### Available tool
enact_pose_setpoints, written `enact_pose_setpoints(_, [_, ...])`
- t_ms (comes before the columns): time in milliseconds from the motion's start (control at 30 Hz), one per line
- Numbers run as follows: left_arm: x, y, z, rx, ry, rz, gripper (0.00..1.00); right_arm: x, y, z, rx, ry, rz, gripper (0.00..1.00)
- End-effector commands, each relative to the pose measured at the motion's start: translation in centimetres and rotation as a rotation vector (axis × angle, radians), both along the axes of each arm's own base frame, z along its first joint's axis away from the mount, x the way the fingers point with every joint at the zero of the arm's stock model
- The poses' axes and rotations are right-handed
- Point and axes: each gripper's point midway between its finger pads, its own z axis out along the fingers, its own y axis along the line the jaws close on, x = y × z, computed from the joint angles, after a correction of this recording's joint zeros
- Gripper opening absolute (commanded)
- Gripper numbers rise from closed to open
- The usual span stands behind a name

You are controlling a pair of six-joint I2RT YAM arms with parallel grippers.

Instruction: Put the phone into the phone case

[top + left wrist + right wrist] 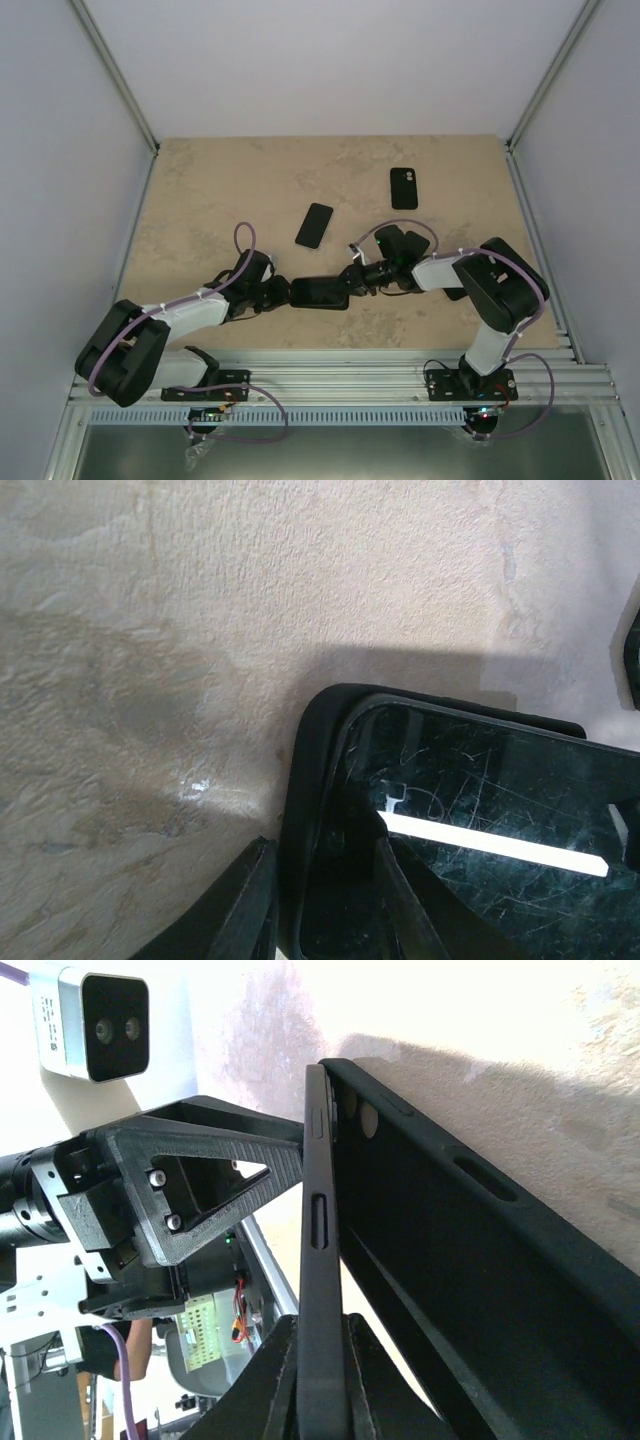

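A black phone case lies between my two grippers near the table's front middle. In the left wrist view its rim wraps one end of the phone's scratched glass screen. My left gripper is shut on that end of the case, one finger outside the rim and one over the glass. In the right wrist view the phone shows edge-on, tilted away from the case at this end. My right gripper is shut on the phone's edge. From above, the left gripper and right gripper face each other.
A second black phone lies flat behind the grippers. Another black case lies at the back right. The left arm's wrist and camera fill the left side of the right wrist view. Walls enclose the table's left, right and back.
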Motion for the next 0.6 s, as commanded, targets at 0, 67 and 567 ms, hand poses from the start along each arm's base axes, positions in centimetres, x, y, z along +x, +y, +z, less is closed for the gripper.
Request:
enact_pose_setpoints(0, [-0.3, 0.36, -0.71, 0.016, 0.004, 0.008, 0.27, -0.07, -0.01, -1.66, -0.067, 0.028, -0.003, 0.13])
enact_pose_setpoints(67, [-0.39, 0.61, -0.85, 0.025, 0.005, 0.014, 0.27, 0.17, -0.14, -1.57, -0.086, 0.004, -0.003, 0.16])
enact_pose_setpoints(567, [-0.48, 1.05, -0.54, 0.04, -0.007, 0.022, 0.27, 0.24, -0.92, -1.54, -0.258, -0.091, -0.001, 0.4])
